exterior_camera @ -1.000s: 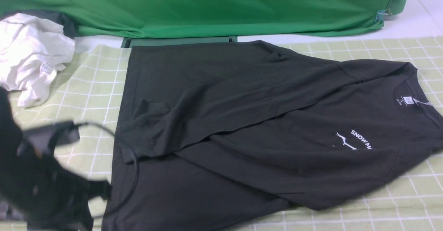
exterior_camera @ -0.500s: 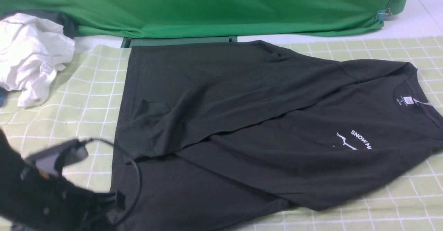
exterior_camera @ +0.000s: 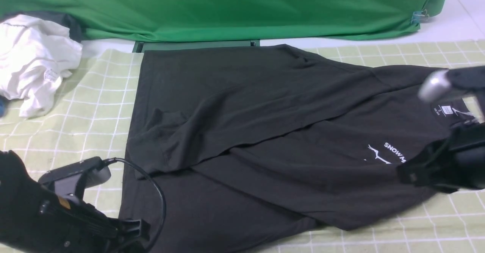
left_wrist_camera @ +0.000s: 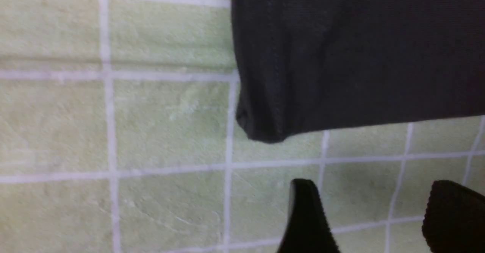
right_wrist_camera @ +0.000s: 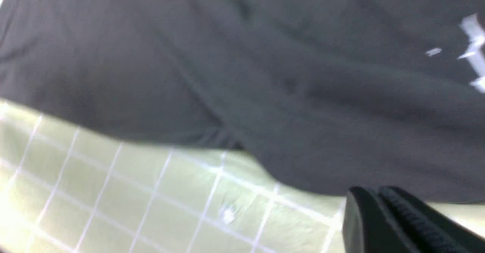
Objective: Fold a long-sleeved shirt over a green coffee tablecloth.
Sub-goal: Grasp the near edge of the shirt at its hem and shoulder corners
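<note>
The long-sleeved shirt (exterior_camera: 265, 131) lies spread across the middle of the front view on the green coffee tablecloth (exterior_camera: 94, 101). Its collar and white print are at the right, its hem is at the left, and a sleeve is folded across the body. At the lower left, the left tool (left_wrist_camera: 373, 211) hovers over bare tablecloth just beside a stitched corner of the shirt, fingers apart and holding nothing. At the right edge, the right tool (right_wrist_camera: 375, 193) is by the shirt's near edge, fingers pressed together and empty. A crumpled white garment (exterior_camera: 34, 60) sits at the upper left, and plain green fabric (exterior_camera: 227, 7) fills the top.
</note>
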Controlling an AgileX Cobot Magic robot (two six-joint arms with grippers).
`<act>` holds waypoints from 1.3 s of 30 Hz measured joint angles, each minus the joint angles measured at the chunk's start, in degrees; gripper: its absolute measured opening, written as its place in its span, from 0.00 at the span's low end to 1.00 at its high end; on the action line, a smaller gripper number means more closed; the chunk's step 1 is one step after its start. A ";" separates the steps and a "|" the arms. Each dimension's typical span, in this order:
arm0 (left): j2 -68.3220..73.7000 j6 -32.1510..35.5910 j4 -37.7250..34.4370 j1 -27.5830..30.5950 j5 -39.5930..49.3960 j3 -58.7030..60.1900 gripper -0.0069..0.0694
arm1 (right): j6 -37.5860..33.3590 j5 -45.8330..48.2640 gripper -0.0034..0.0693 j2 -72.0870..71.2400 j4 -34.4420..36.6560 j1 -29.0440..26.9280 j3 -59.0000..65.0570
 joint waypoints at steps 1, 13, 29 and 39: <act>0.00 -0.79 1.12 0.00 -0.12 0.00 0.67 | -0.14 -0.07 0.11 0.91 0.00 0.89 0.00; 0.55 -10.58 7.52 0.00 -11.17 3.21 0.70 | -0.60 -0.82 0.15 4.64 -0.06 4.53 0.00; 7.84 -7.23 2.14 0.00 -14.59 6.03 0.61 | -0.65 -2.70 0.19 4.64 -0.23 4.58 0.00; 8.08 -5.78 0.40 0.04 -15.72 6.08 0.46 | -0.65 -2.65 0.22 4.64 -0.23 4.58 0.00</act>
